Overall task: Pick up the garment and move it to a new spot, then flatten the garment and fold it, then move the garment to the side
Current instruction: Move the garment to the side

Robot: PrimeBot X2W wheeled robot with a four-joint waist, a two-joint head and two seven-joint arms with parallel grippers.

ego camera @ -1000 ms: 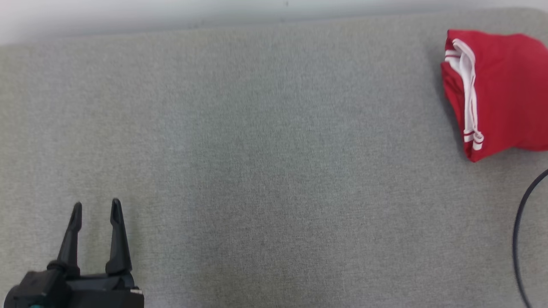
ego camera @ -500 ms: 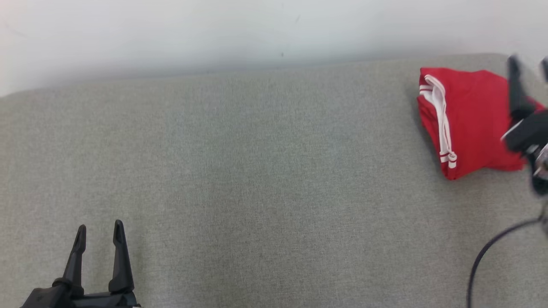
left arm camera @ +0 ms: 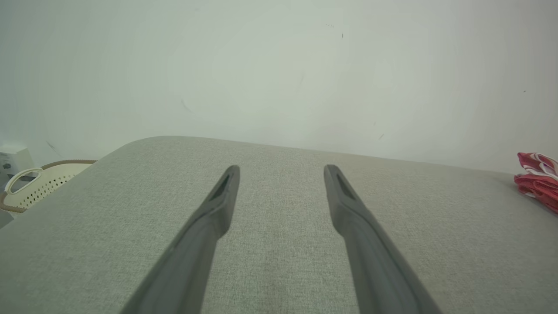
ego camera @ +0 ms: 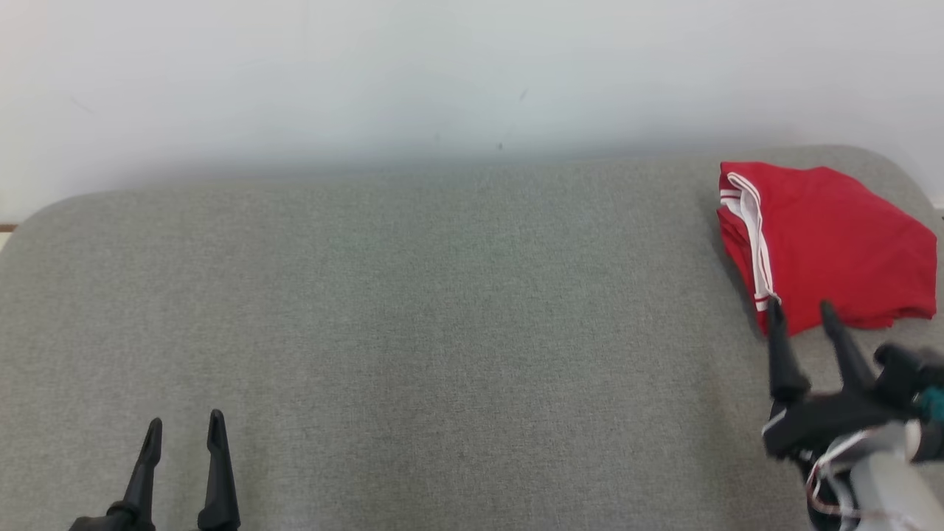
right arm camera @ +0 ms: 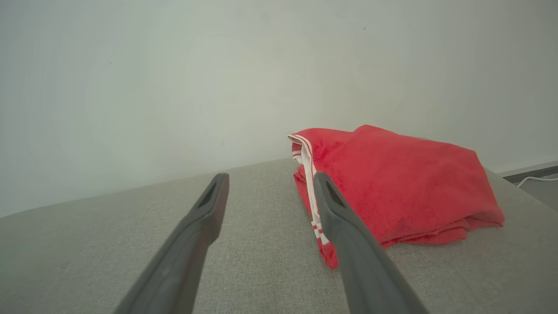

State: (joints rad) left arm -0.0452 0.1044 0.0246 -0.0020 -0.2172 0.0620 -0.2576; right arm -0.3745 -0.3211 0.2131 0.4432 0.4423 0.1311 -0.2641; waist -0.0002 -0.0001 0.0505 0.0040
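your right gripper [ego camera: 799,305] has drawn back off the folded garment [ego camera: 833,236], which lies at the side; it and your left gripper [ego camera: 185,420] stand spread, empty. task appears complete.

Our left gripper [ego camera: 184,420] sits low at the near left. Its two dark fingers [ego camera: 216,472] point straight toward the far side, roughly parallel, with a clear gap between them and nothing held. In the left wrist view they draw closer from base to tip, still well apart.

Our right gripper [ego camera: 799,306] is at the near right, reaching farther out than the left one. Its fingers point far and lean a little to the left, parted and empty. Behind them, the black wrist housing [ego camera: 818,424] trails loose wires [ego camera: 826,472] and joins our pale forearm [ego camera: 885,479], which enters from the near right corner.
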